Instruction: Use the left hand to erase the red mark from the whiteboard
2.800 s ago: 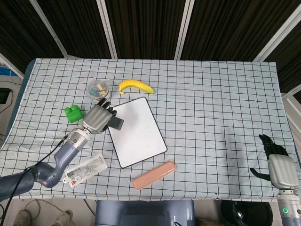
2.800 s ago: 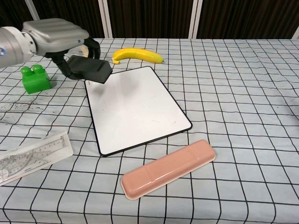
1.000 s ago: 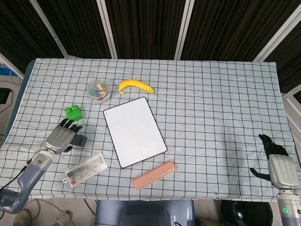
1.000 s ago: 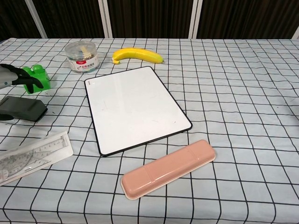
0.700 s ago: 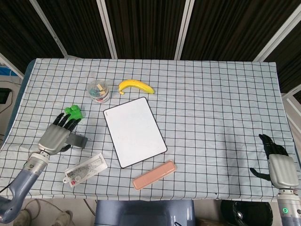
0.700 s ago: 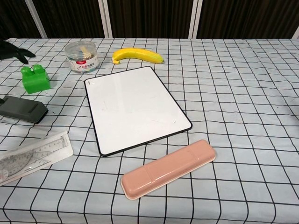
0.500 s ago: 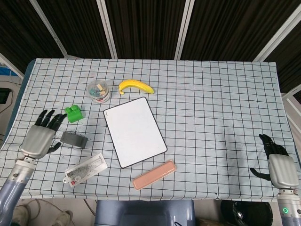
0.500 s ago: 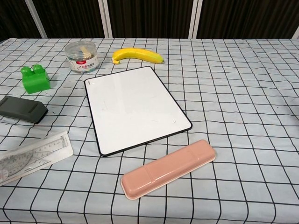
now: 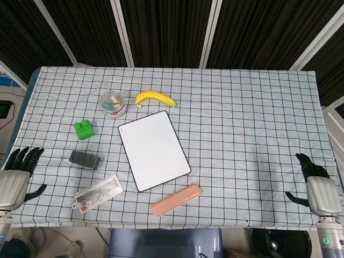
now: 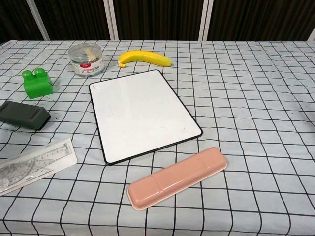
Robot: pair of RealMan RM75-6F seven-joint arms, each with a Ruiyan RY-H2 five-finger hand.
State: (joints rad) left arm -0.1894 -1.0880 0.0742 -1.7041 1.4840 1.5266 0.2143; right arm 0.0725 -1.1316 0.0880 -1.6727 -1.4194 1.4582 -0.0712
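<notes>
White whiteboard point(image 10: 142, 113) — seemingly clean.

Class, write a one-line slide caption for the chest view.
Clean whiteboard on a checked tablecloth, ringed by grey eraser, green block, banana, jar, ruler and pink case.

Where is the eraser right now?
The eraser lies on the table's left side, between the green block and the ruler, left of the whiteboard.

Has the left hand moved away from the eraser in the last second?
Yes. The left hand has drawn back left to the table edge, well clear of the eraser, which lies below the green block.
</notes>
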